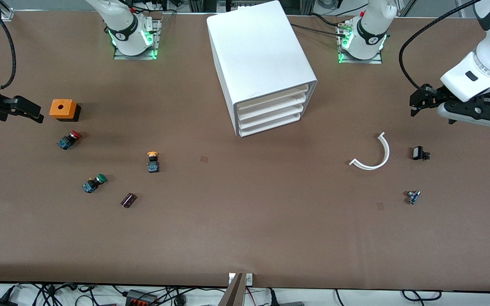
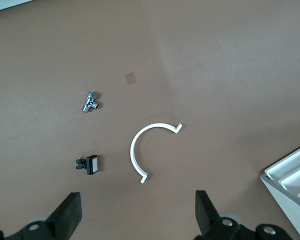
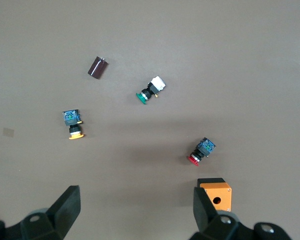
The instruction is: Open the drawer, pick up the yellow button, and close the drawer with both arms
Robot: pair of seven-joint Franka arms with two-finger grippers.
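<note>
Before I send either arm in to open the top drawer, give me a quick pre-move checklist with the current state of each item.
1. Top drawer of the white cabinet shut, ready to pull: ok.
2. Left hand open and empty, over the table at the left arm's end: ok.
3. Right hand open and empty, over the table beside the orange box: ok.
4. Yellow-capped button visible and free, lying on the table, not in the drawer: ok.
5. Table in front of the drawers free of parts; white curved piece lies off toward the left arm's end: ok.
6. A handle or lip to grip on the drawer front: cannot tell.
</note>
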